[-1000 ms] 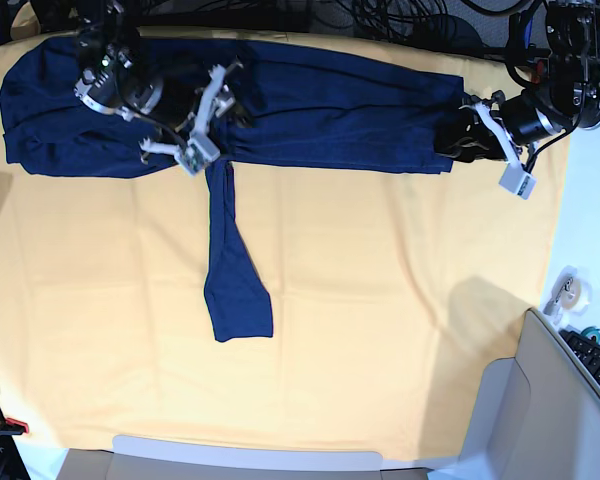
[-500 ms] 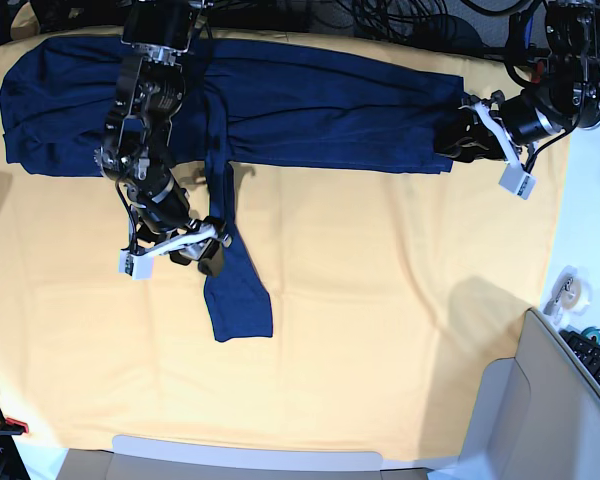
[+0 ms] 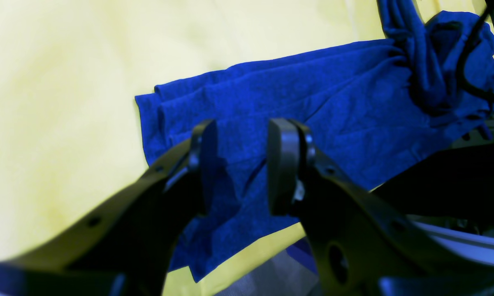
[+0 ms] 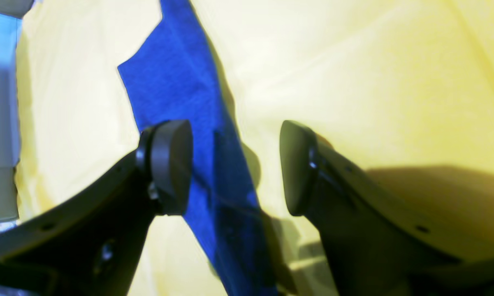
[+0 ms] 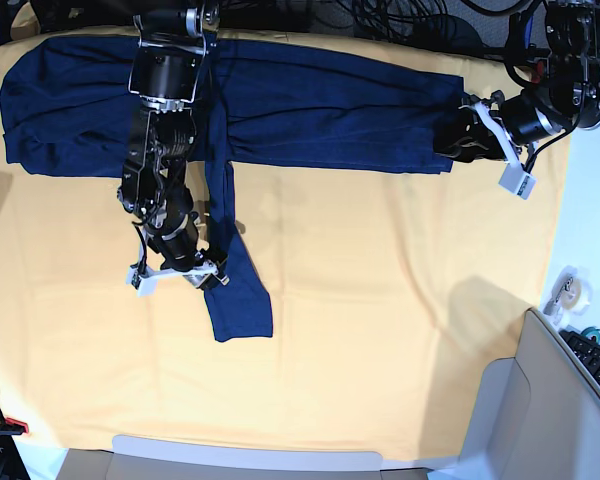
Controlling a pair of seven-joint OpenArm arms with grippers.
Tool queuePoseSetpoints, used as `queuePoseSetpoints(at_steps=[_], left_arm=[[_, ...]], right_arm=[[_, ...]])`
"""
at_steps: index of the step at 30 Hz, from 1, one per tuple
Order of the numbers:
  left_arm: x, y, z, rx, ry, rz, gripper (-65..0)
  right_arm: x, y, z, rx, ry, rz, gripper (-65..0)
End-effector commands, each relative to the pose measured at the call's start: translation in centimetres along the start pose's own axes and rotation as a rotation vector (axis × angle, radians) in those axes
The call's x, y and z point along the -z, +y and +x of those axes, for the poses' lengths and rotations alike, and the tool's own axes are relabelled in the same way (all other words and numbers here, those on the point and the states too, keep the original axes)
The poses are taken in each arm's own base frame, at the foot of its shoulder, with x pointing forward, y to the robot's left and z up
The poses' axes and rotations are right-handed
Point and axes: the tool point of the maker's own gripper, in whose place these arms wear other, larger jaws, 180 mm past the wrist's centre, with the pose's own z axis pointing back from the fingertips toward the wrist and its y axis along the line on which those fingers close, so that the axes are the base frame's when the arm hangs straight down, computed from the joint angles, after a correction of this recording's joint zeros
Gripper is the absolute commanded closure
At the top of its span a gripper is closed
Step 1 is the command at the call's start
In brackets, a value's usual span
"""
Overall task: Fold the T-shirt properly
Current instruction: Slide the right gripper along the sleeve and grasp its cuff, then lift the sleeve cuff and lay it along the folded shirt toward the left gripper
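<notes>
Base view shows the dark navy-blue knit T-shirt [image 5: 310,105] spread across the yellow-orange clothed counter [image 5: 400,330], one sleeve hanging down. The right end effector [image 5: 180,275], open, should close around the sleeve edge; the left end effector [image 5: 467,137] hovers open at the hem.

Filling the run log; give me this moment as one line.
T-shirt: spread across yellow cloth, sleeve hanging down | right gripper: open, astride sleeve | left gripper: open at shirt's end

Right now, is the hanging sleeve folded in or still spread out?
Spread out: the sleeve lies flat on the yellow cloth, away from the shirt body.
</notes>
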Motion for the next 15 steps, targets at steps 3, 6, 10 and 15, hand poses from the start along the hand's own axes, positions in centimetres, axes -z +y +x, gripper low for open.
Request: queuePoseSetpoints(at_steps=[3, 6, 10, 15], left_arm=[[-0.4, -0.1, 1.0, 0.021, -0.026, -0.005, -20.2], [-0.4, -0.1, 1.3, 0.026, -0.032, -0.005, -20.2], [-0.4, -0.1, 1.9, 0.035, -0.042, -0.006, -20.2], [-0.4, -0.1, 1.9, 0.036, -0.043, -0.006, -20.2]], right_arm=[[0.7, 2.0, 1.8, 0.006, -0.038, 0.042, -33.4], [1.6, 1.8, 1.4, 0.014, -0.024, 0.031, -33.4], [2.6, 1.4, 0.2, 0.025, 0.022, 0.014, -33.4], [2.8, 1.4, -0.4, 0.02, 0.037, 0.012, -21.9]])
